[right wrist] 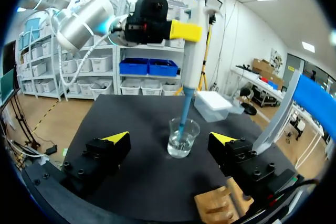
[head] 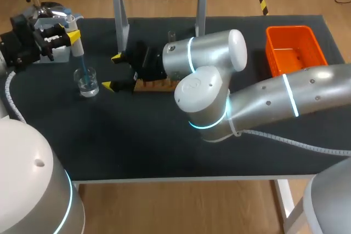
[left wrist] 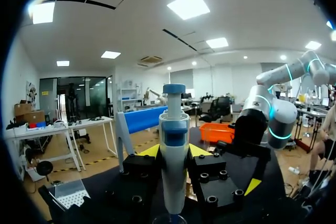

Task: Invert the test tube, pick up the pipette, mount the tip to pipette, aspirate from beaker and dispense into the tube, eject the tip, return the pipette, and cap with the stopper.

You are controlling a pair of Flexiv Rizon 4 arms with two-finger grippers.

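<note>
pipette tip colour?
Blue. The pipette tip dipping into the beaker shows best in the right wrist view.

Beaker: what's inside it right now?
Clear liquid low in the beaker, with the blue tip of the pipette dipped in. Whether the tip's end touches the glass floor is hidden.

My rounded silver-white right arm (head: 285,100) and left arm (head: 33,176) wear glowing cyan rings; my black, screw-dotted right gripper (right wrist: 170,139) has 2 yellow tips.
</note>
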